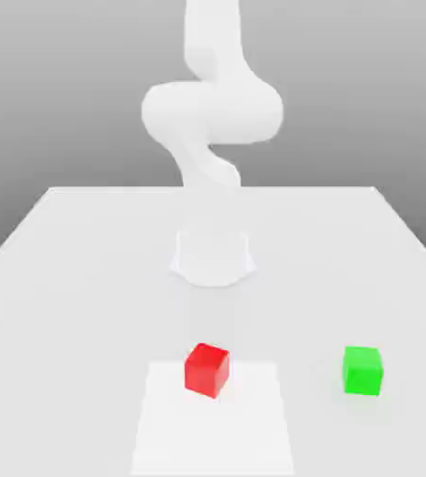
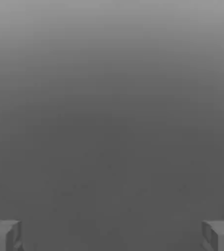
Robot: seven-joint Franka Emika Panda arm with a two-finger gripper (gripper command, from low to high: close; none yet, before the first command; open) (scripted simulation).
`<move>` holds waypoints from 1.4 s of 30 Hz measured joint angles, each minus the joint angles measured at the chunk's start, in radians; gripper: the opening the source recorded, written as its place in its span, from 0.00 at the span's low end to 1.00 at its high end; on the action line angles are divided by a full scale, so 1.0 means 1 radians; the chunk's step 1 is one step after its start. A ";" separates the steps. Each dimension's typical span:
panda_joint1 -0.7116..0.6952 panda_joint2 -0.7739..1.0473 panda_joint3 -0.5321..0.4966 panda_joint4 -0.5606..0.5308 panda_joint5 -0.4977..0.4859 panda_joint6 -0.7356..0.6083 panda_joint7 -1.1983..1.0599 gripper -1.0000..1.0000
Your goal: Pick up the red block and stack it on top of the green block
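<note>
Hand view: the tool is spread fully wide, holding nothing. In the exterior view the red block sits on the table, turned slightly; the green block lies well apart at its 3 o'clock. Best to align the fingertips with the red block's flat sides before descending.

Two cameras: one facing me across the counter, one riding on my hand.

The exterior view sits in front of me, raised a little, looking back over the counter toward my base and arm, far enough to take in both blocks. The hand view looks out between my jaws (their tips stand wide apart at its edge) onto plain grey. I cannot tell what ground the two share.
</note>
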 joint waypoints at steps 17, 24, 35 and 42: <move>-0.091 0.610 0.077 -0.499 0.015 0.440 0.328 0.50; -0.068 0.900 0.031 -0.499 -0.064 0.678 0.410 0.50; -0.069 0.837 0.041 -0.508 -0.037 0.624 0.391 0.00; -0.008 0.657 0.058 -0.516 0.008 0.455 0.311 0.00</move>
